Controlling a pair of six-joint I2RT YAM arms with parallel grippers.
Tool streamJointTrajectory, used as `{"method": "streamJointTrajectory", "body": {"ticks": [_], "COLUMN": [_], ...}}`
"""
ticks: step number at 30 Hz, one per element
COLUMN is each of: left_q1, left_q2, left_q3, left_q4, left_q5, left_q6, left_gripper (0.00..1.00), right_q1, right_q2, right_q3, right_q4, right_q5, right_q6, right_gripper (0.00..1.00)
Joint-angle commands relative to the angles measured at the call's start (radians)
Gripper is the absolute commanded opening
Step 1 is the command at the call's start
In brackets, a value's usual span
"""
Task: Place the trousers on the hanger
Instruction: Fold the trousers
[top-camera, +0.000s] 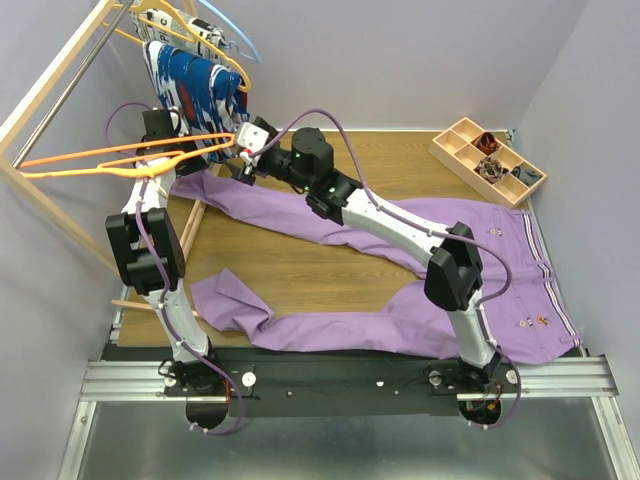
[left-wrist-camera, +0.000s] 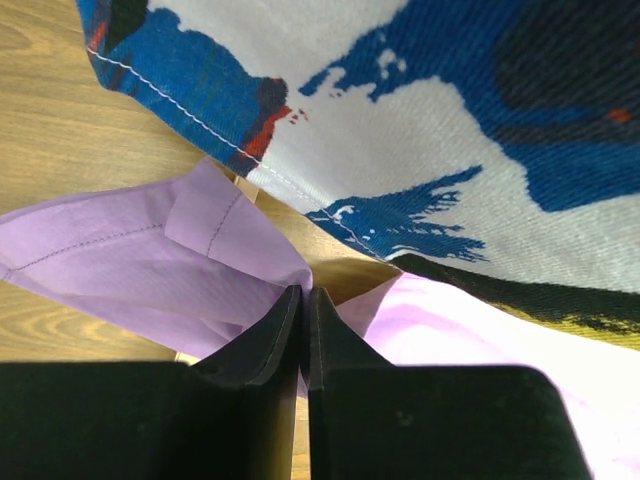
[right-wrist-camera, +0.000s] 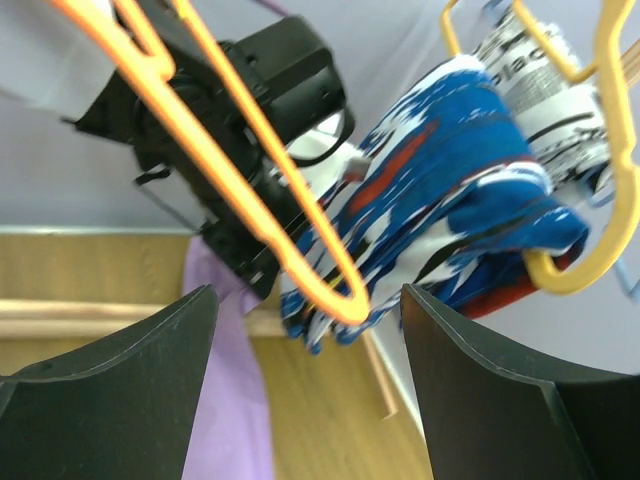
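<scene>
The lilac trousers (top-camera: 330, 330) lie spread over the wooden table, waistband at the right and one leg running up to the back left. My left gripper (left-wrist-camera: 304, 292) sits at that leg's end (left-wrist-camera: 120, 260), under the patterned garment. Its jaws are nearly together with a sliver of lilac cloth between them. The bright orange hanger (top-camera: 110, 160) stretches sideways at the rack, above the leg end. My right gripper (right-wrist-camera: 305, 290) stands open facing the hanger's right corner (right-wrist-camera: 345, 300), which lies between and just beyond the fingers, untouched. In the top view this gripper (top-camera: 243, 150) is beside that corner.
A blue, white and red patterned garment (top-camera: 195, 80) hangs on a yellow-orange hanger (right-wrist-camera: 590, 260) on the wooden rack (top-camera: 50, 90) at the back left, with a light blue hanger (top-camera: 235, 30) beside it. A wooden compartment tray (top-camera: 487, 160) stands at the back right.
</scene>
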Motion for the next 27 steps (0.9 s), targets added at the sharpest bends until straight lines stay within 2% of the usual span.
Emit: {"method": "streamJointTrajectory", "body": {"ticks": [1,5,8,12,14,16,20,21,23,24,25,27], "left_q1": [-0.018,-0.024,-0.030,-0.038,-0.041,-0.043,-0.044,-0.044,-0.046,-0.046,-0.044,-0.047], "left_q2": [-0.021,-0.028,-0.033,-0.042,-0.050,-0.062,-0.082,-0.084,-0.094,-0.096,-0.102,-0.107], "left_q3": [0.015,0.004,-0.003,-0.028,-0.040,-0.056,-0.079,-0.080,-0.088,-0.092,-0.097,-0.102], "left_q4": [-0.016,-0.018,-0.021,-0.021,-0.019,-0.015,-0.007,-0.007,-0.004,-0.002,0.002,0.005], "left_q5": [0.017,0.017,0.017,0.025,0.026,0.028,0.041,0.044,0.048,0.054,0.055,0.058], "left_q6": [0.030,0.034,0.039,0.045,0.047,0.050,0.053,0.054,0.059,0.060,0.062,0.065], "left_gripper": [0.17,0.17,0.17,0.17,0.18,0.23,0.32,0.37,0.41,0.42,0.42,0.43], "right_q1": [0.009,0.011,0.009,0.011,0.011,0.011,0.020,0.018,0.025,0.025,0.026,0.029], "right_q2": [0.082,0.111,0.124,0.137,0.141,0.137,0.127,0.124,0.113,0.108,0.105,0.104], "right_q3": [0.104,0.121,0.124,0.150,0.169,0.175,0.167,0.166,0.160,0.154,0.146,0.144], "right_q4": [0.120,0.134,0.132,0.126,0.119,0.108,0.079,0.071,0.050,0.048,0.048,0.049], "right_q5": [0.020,0.000,-0.006,-0.009,-0.013,-0.024,-0.032,-0.035,-0.041,-0.041,-0.041,-0.043], "right_q6": [-0.078,-0.078,-0.078,-0.072,-0.069,-0.058,-0.053,-0.053,-0.053,-0.053,-0.050,-0.049], "right_gripper": [0.82,0.82,0.77,0.59,0.55,0.48,0.41,0.39,0.32,0.24,0.11,0.02]}}
